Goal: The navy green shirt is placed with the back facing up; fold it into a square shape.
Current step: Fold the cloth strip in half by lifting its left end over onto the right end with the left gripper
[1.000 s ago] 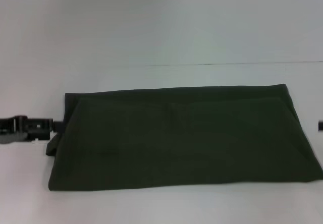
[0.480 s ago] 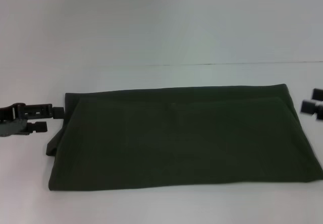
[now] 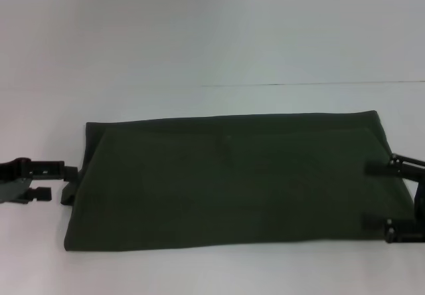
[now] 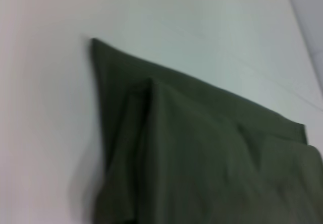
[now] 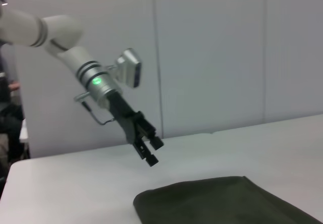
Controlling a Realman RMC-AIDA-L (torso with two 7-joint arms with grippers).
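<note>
The navy green shirt [image 3: 232,179] lies plain side up on the white table, folded into a wide band that runs left to right. A small flap of it sticks out at its left end. My left gripper [image 3: 62,182] hovers open just off that left end, and it also shows from afar as the left gripper [image 5: 150,152] in the right wrist view, above the table beyond the shirt [image 5: 222,201]. My right gripper [image 3: 366,195] stands open over the shirt's right end, one finger near the far part and one near the front edge. The layered corner of the shirt [image 4: 202,148] fills the left wrist view.
The white table [image 3: 212,99] runs well beyond the shirt at the back, with a narrow strip at the front. A pale wall panel [image 5: 212,47] stands behind the table. Nothing else lies on the surface.
My right gripper has come in from the right edge and now reaches over the shirt's right end. My left gripper has dropped slightly and drawn a little away. The shirt has not moved.
</note>
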